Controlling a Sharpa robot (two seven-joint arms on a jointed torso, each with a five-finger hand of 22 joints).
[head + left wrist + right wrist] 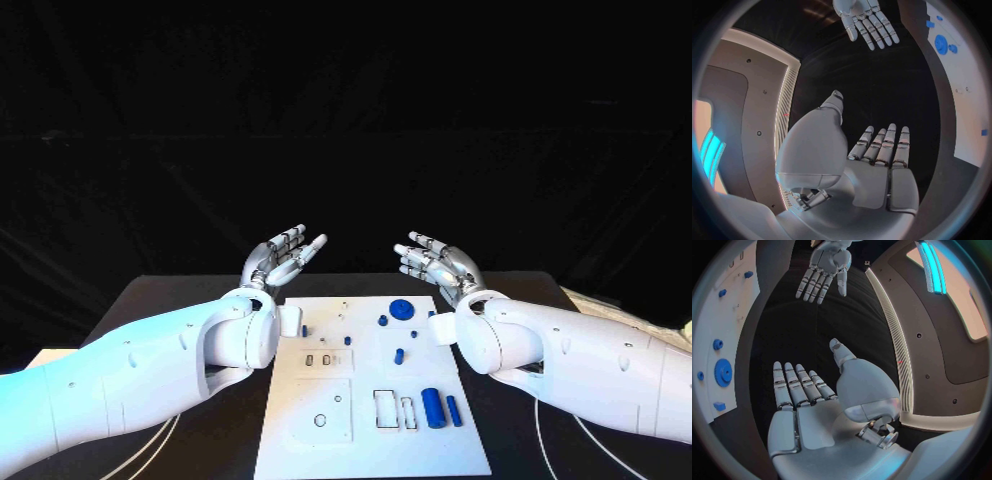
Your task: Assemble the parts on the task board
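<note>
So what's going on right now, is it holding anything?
Left hand open, right hand open, both raised beyond task board. Blue parts untouched. Nothing in the way.

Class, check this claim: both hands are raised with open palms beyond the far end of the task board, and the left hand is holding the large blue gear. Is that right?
Not quite. The left hand holds nothing; its fingers are spread and empty, as the left wrist view shows. The large blue gear lies on the task board, seen in the head view. The right hand is likewise raised and open.

Beside our left hand [281,255], the task board [368,440] runs off the frame; its smallest parts [346,318] stay unreadable.
</note>
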